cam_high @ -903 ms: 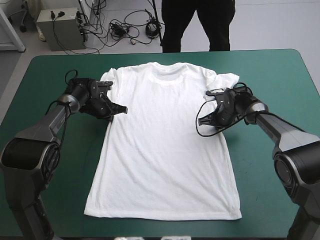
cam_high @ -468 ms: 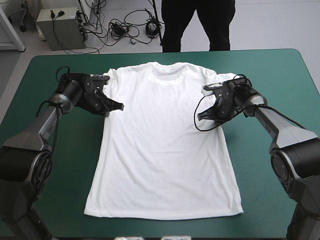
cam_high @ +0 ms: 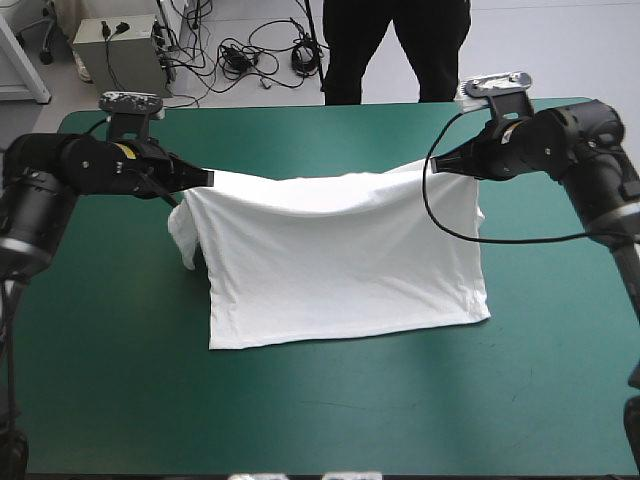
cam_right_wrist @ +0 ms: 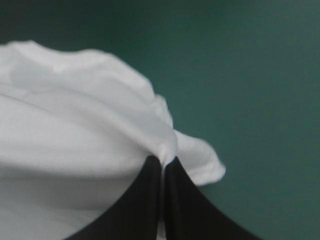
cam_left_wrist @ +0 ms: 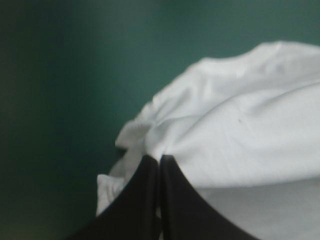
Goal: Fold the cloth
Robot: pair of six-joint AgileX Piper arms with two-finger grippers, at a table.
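The white T-shirt [cam_high: 340,260] hangs by its upper part between my two grippers, its lower part still on the teal-green table [cam_high: 330,410]. My left gripper [cam_high: 208,178] is shut on the T-shirt at its left side below the sleeve, raised above the table. My right gripper [cam_high: 440,167] is shut on the right side below the sleeve at about the same height. In the left wrist view the black fingers [cam_left_wrist: 150,192] meet in a point with white T-shirt [cam_left_wrist: 240,135] bunched at the tip. The right wrist view shows that gripper [cam_right_wrist: 162,162] pinching gathered T-shirt [cam_right_wrist: 75,145] the same way.
The black cable [cam_high: 450,215] from the right wrist hangs in a loop in front of the T-shirt's right side. Bare teal-green cover lies on the near half of the table and at both sides.
Both grippers took hold of the T-shirt's sides at chest level and rose, moving apart and toward the far edge. The shirt's upper half came off the table and its hem slid farther from the near edge.
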